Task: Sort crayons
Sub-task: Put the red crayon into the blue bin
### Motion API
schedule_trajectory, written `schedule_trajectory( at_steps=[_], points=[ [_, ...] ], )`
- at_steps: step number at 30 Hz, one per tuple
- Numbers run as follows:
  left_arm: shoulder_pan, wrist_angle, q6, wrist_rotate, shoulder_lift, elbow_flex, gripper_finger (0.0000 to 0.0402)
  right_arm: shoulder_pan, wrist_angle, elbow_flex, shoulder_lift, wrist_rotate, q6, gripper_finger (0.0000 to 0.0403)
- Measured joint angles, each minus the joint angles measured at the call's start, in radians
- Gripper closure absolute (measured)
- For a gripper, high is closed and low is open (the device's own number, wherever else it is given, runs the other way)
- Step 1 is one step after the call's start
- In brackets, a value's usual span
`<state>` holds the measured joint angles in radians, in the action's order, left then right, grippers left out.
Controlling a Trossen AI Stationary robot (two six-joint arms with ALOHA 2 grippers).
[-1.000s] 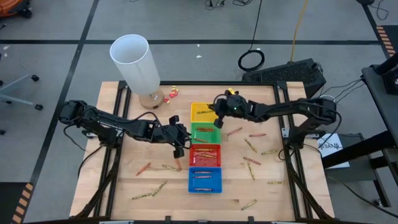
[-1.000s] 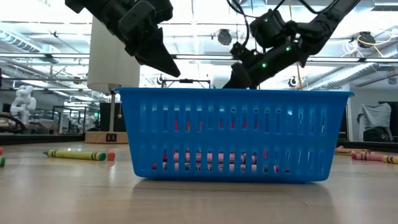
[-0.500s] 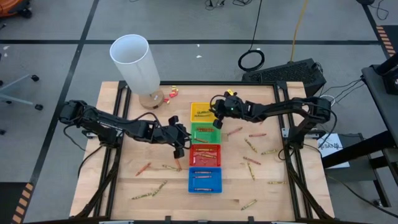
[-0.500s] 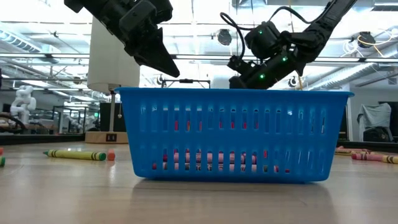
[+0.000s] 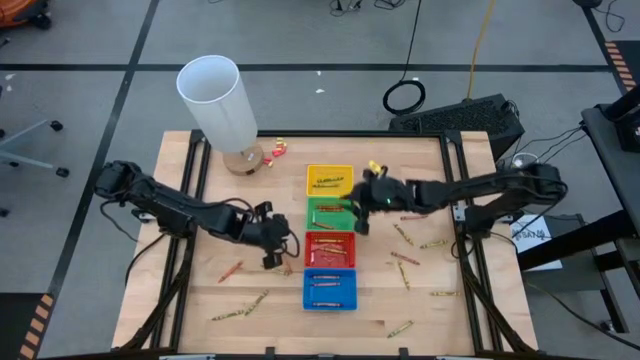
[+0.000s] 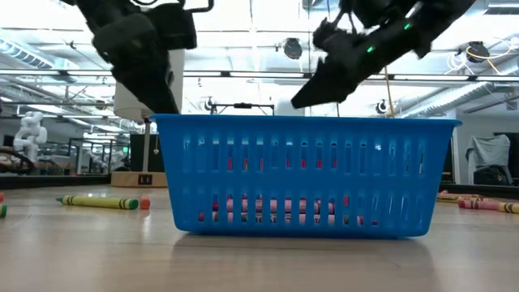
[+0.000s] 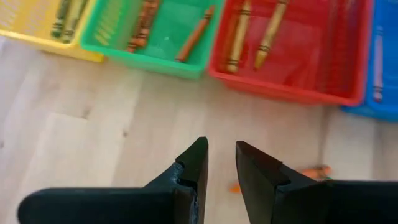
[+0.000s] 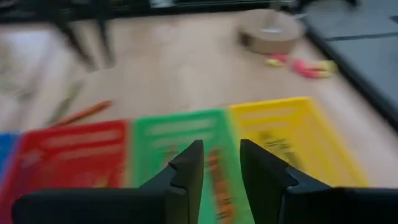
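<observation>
Four trays stand in a column mid-table: yellow (image 5: pixel 330 180), green (image 5: pixel 331 213), red (image 5: pixel 330 248) and blue (image 5: pixel 330 288), each with a few crayons lying in it. Several more crayons lie loose on the wood, such as an orange one (image 5: pixel 231 270) to the left and others (image 5: pixel 404 257) to the right. My left gripper (image 7: pixel 221 155) is open and empty, slanting down over bare wood left of the red tray (image 7: pixel 292 56), beside an orange crayon (image 7: pixel 314 170). My right gripper (image 8: pixel 221 155) is open and empty above the green tray (image 8: pixel 186 143), at its right side (image 5: pixel 358 220).
A tall white cylinder (image 5: pixel 220 100) stands at the far left of the table, with small red and yellow bits (image 5: pixel 278 148) beside its base. In the low view the blue tray (image 6: pixel 304 174) fills the foreground. Loose crayons lie on the wood between the trays and the table's left edge.
My right gripper has swung from over the yellow tray toward the table's near edge and now hangs by the green tray's right side. My left gripper has moved toward the near left, sunk a little and tipped more steeply downward.
</observation>
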<state>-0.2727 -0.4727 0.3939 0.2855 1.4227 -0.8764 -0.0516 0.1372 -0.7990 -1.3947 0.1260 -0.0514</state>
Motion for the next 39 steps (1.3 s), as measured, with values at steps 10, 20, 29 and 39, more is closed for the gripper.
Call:
schedule_trajectory(
  at_steps=[10,20,29,39],
  points=[
    [-0.156,0.001,0.046,0.027,0.0,0.0,0.0317,0.297,-0.185,0.0,0.154,0.156,-0.106,0.0314],
    [-0.258,0.062,0.099,0.139,0.0,0.0,0.0317,0.424,-0.529,0.001,0.113,0.314,-0.387,0.0314],
    [-0.372,0.187,0.124,0.284,0.004,0.0,0.0317,0.51,-0.682,0.001,0.082,0.264,-0.608,0.0314],
    [-0.424,0.235,0.124,0.338,0.086,0.0,0.0317,0.653,-0.925,0.001,0.088,0.104,-0.926,0.0314]
  ],
)
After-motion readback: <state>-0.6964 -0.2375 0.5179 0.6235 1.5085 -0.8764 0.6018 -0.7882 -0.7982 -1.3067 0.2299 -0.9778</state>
